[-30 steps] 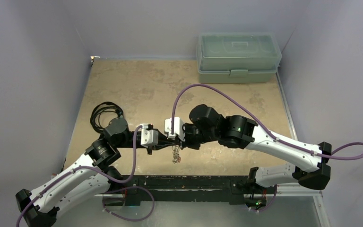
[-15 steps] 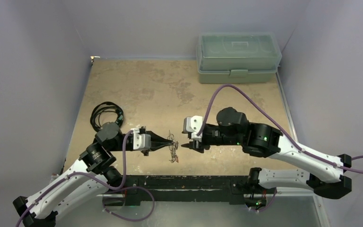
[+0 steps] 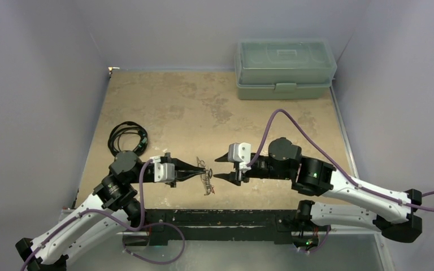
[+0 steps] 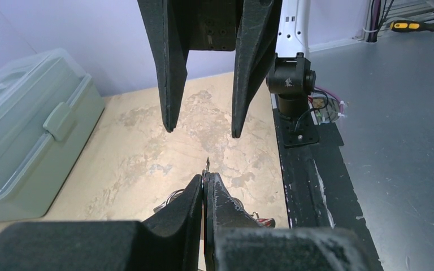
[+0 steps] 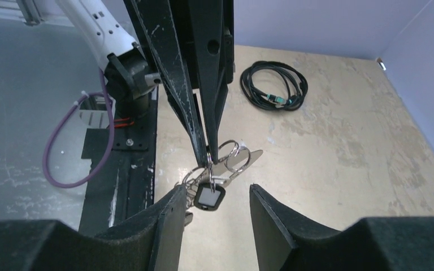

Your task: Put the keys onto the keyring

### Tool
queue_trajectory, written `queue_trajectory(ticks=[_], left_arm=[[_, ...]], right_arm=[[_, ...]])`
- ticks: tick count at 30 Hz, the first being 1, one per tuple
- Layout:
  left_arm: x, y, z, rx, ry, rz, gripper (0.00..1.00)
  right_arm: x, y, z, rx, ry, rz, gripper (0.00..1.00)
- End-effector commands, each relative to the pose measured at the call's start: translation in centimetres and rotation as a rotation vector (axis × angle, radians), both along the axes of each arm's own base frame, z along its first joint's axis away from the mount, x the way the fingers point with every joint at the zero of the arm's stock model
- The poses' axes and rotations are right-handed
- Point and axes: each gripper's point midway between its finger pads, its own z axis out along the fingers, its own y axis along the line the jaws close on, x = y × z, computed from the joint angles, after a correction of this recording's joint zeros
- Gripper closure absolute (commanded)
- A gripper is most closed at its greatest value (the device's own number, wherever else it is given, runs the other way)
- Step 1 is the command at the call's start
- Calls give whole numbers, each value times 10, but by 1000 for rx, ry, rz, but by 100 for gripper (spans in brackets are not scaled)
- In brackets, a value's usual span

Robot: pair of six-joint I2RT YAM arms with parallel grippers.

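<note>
Two bystanders, cable (image 3: 126, 139) and green box (image 3: 285, 68), well apart from dangling keys (image 5: 209, 197).

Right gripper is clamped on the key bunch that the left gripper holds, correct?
No. The right gripper stands open, clear of the key bunch; the left gripper alone holds it, shut on it. The right wrist view shows the gap.

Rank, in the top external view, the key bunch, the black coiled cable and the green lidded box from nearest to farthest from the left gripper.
1. key bunch: hanging from the shut jaws of the left gripper, at the front centre of the table.
2. black coiled cable: behind the gripper, on the left side.
3. green lidded box: far right corner.
</note>
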Motion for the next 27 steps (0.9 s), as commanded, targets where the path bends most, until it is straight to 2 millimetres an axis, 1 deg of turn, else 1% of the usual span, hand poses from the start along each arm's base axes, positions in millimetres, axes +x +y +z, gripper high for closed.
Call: queue_trajectory(ticks=[1, 7, 13, 22, 27], left_arm=[[-2, 1, 16, -61, -40, -6, 100], [-2, 1, 16, -63, -34, -7, 100], [-3, 1, 17, -67, -37, -7, 100], [-3, 2, 18, -71, -36, -7, 100], [-3, 2, 18, -72, -38, -7, 100]], right_arm=[[-3, 16, 14, 80, 1, 40, 53], [-3, 20, 14, 87, -4, 47, 60], [-2, 21, 9, 72, 0, 46, 67], [1, 25, -3, 43, 9, 40, 69], [2, 26, -4, 38, 7, 37, 81]])
